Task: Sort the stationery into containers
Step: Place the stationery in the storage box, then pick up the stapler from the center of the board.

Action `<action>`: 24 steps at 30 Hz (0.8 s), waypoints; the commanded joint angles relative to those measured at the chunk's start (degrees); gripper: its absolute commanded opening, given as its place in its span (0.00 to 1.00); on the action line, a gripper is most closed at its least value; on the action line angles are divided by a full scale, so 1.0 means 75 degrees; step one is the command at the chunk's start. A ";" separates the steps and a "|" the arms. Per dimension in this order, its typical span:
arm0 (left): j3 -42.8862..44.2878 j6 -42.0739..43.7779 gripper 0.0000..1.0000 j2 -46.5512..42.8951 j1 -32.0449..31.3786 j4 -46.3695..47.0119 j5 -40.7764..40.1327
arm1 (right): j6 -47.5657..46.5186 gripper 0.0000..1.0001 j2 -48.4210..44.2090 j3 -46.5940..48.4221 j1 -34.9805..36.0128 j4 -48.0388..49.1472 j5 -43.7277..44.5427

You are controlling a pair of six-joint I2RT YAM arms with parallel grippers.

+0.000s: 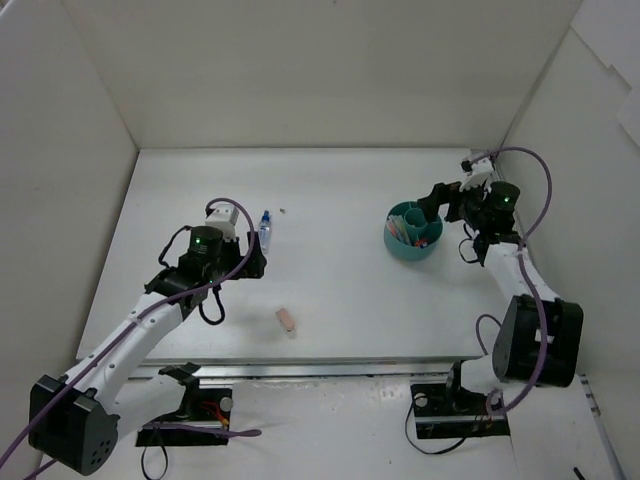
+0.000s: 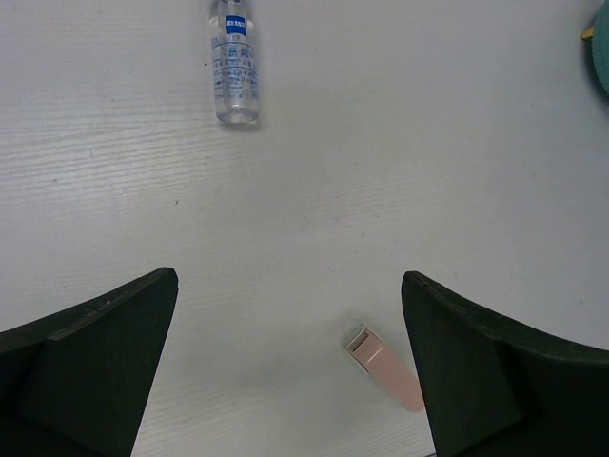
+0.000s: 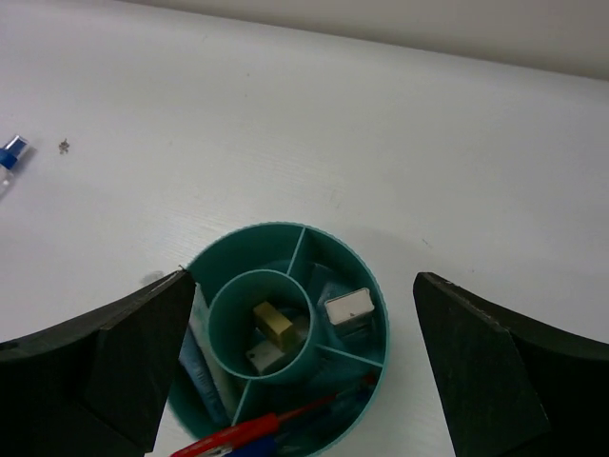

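The teal divided bowl (image 1: 411, 247) stands at the right of the table. In the right wrist view its rim (image 3: 285, 228) surrounds a tan cube (image 3: 274, 324) and a white piece in the centre cup, a white eraser (image 3: 347, 309), a red pen (image 3: 247, 433) and light blue items. My right gripper (image 1: 432, 206) is open and empty, hovering over the bowl (image 3: 304, 367). A clear blue-capped bottle (image 1: 265, 230) (image 2: 234, 71) and a pink eraser (image 1: 287, 320) (image 2: 383, 369) lie on the table. My left gripper (image 1: 252, 264) (image 2: 290, 371) is open and empty above the table, the eraser close to its right finger.
White walls enclose the table on the left, back and right. A tiny dark speck (image 1: 283, 211) lies just right of the bottle's cap. The bowl's edge (image 2: 602, 67) shows at the far right of the left wrist view. The bottle's blue cap (image 3: 11, 152) shows at the left edge of the right wrist view.
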 commanded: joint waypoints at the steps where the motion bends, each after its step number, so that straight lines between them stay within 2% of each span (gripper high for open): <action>1: 0.0244 -0.0176 1.00 -0.0349 0.0038 0.0079 -0.0110 | -0.0568 0.98 -0.1294 0.0751 0.0718 -0.1498 0.0860; 3: 0.0174 -0.0223 1.00 -0.0443 0.0038 0.0067 -0.0227 | -0.1330 0.98 -0.1703 0.1266 0.1586 -0.2997 0.2320; 5: 0.0150 -0.0316 1.00 -0.0524 0.0038 0.0009 -0.0297 | -0.1346 0.98 -0.1927 0.1293 0.2627 -0.3274 0.2796; 7: 0.0173 -0.0572 1.00 -0.0548 0.0201 -0.0131 -0.0450 | -0.1253 0.98 -0.2127 0.1269 0.3287 -0.3509 0.3240; 8: 0.0185 -0.0644 1.00 -0.0548 0.0271 -0.0295 -0.0717 | -0.1252 0.98 -0.2139 0.1304 0.4021 -0.3626 0.3429; 11: 0.0127 -0.0832 1.00 -0.0572 0.0610 -0.0495 -0.0837 | -0.1030 0.98 -0.1929 0.1339 0.5452 -0.3826 0.4086; 14: 0.0010 -0.0960 1.00 -0.0688 0.0857 -0.0635 -0.0696 | -0.0515 0.98 -0.1089 0.1526 0.6671 -0.3920 0.4496; 19: -0.0260 -0.1172 1.00 -0.1296 0.1021 -0.0999 -0.1071 | -0.0068 0.98 0.0237 0.1725 0.8535 -0.3568 0.4730; 24: -0.0623 -0.1324 1.00 -0.2001 0.1092 -0.1304 -0.1176 | 0.0037 0.98 0.1656 0.2381 0.9944 -0.3779 0.5843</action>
